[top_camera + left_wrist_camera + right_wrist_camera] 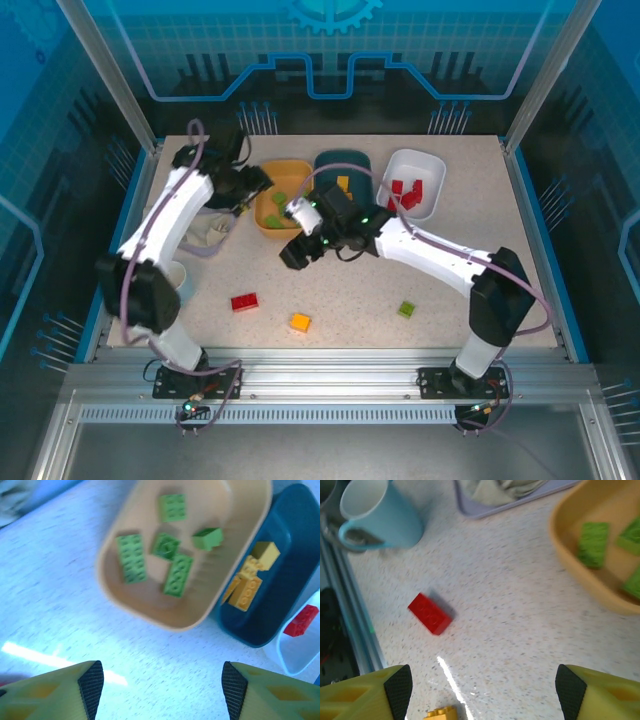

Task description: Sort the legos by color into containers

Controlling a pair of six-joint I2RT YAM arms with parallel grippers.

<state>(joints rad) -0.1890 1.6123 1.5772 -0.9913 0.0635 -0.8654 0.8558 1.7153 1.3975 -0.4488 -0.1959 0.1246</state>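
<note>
My left gripper [256,187] hangs open over the table beside the orange tub [268,214], nothing between its fingers. In the left wrist view the gripper [162,690] looks down on the orange tub [150,612], which holds several green legos [131,558]. Beside it the teal tub [295,580] holds yellow legos [246,589], and the white tub [295,655] holds several red ones [301,621]. My right gripper [294,254] [482,692] is open and empty above bare table. A red lego [430,613] [244,301], an orange one [440,712] [299,322] and a green one [406,309] lie loose.
A light blue mug [380,515] stands at the left edge by the metal rail. A lavender tray [475,507] with a crumpled cloth [208,236] sits left of the orange tub. The teal tub [330,163] and white tub [428,163] line the back.
</note>
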